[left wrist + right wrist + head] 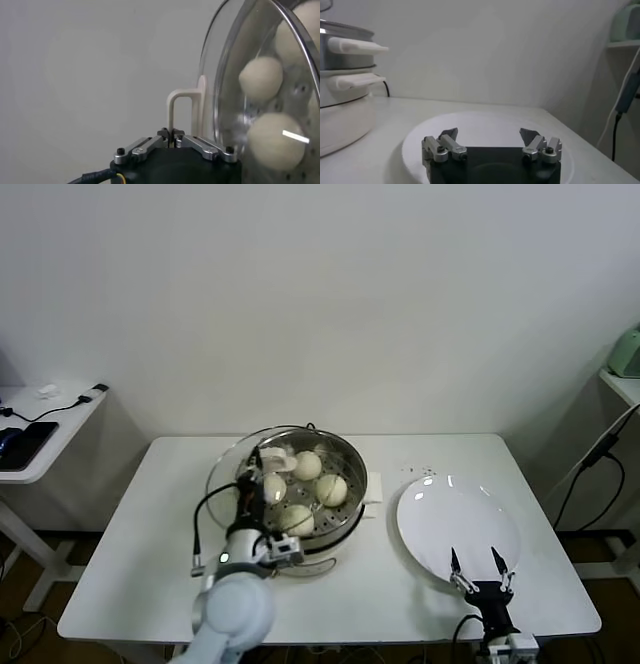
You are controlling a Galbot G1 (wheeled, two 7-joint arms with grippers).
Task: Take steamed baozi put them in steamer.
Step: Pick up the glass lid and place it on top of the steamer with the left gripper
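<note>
The white tabletop carries the whole setup. On it, left of centre, stands the steamer, its shiny wall and perforated tray open to the head view. All four steamed baozi already lie inside on the tray, close together, so the moving of buns looks finished. To the steamer's right lies a flat white plate, with nothing on it, which fits that reading.

The step in hand appears to be the covering of the pot. A glass lid hangs roughly level in the air over the left part of the steamer, and the left claw is clenched on the lid's pale loop handle. In the left wrist view the fingers meet on that handle, and two of the buns show through the glass.

The right claw hangs just above the near rim of the plate, released, its jaws spread wide and holding nothing. It looks idle.

The next move, as a judgement, calls for the left arm to centre the lid over the rim before lowering. The risk is the lid's edge catching the steamer's wall, or pressing on a bun near the rim. The grip should loosen only once the lid rests evenly all round.
</note>
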